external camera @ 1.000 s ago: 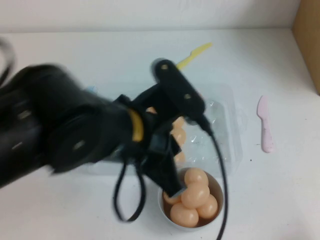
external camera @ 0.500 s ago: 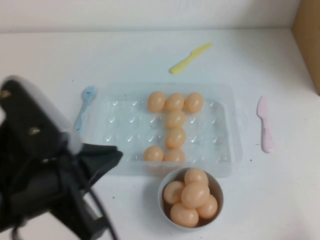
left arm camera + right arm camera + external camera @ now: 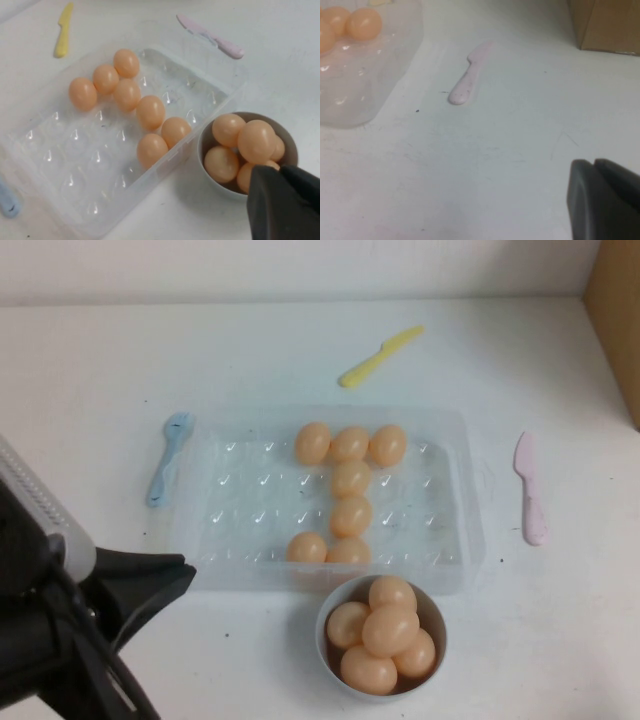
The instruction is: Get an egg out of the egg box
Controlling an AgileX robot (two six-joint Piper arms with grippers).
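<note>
The egg box (image 3: 230, 530) is a clear plastic tray in the middle of the table, with several peach-tan eggs (image 3: 350, 480) in its cups. It also shows in the left wrist view (image 3: 75, 165) with its eggs (image 3: 150, 112). My left gripper (image 3: 185, 575) is shut and empty, near the table's front left, apart from the box. In the left wrist view its tip (image 3: 277, 172) hangs in front of the bowl. My right gripper (image 3: 595, 167) is shut and empty over bare table, right of the box corner (image 3: 360, 95). It is outside the high view.
A grey-white bowl (image 3: 440, 625) with several eggs stands in front of the box, also in the left wrist view (image 3: 205, 150). A blue spoon (image 3: 168, 455) lies left of the box, a yellow knife (image 3: 380, 355) behind it, a pink knife (image 3: 530, 490) right. A cardboard box (image 3: 620, 310) stands far right.
My left arm has pulled back from over the box and bowl to the front left corner. The eggs in the box and bowl have not moved.
</note>
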